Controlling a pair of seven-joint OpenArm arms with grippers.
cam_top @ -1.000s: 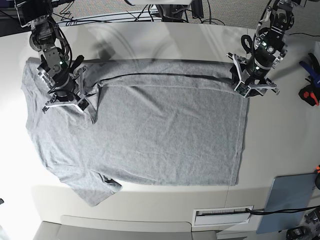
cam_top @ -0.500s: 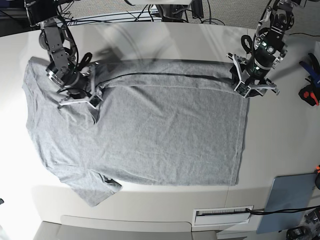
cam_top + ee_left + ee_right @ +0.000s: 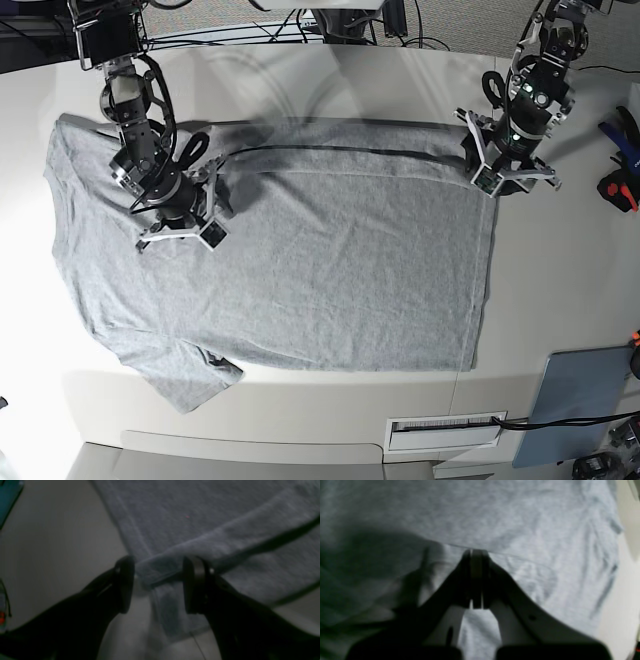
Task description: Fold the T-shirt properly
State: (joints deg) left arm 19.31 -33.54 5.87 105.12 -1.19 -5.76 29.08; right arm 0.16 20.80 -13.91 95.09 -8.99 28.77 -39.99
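T-shirt (image 3: 330,270) lies flat on the tabletop (image 3: 300,80). The right claw (image 3: 178,232), pinched shut on nothing visible, should smooth gently; the left claw (image 3: 511,180), spread wide astride the folded hem corner, must close squarely.

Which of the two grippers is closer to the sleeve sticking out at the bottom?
The right gripper, shut, over the heather-grey cotton T-shirt above that short sleeve. The left gripper stands open at the far hem corner.

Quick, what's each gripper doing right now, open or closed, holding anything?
Left gripper: open, jaws straddling the folded edge of the heather-grey cotton T-shirt, not clamped.
Right gripper: shut; whether it pinches the shirt cannot be told.
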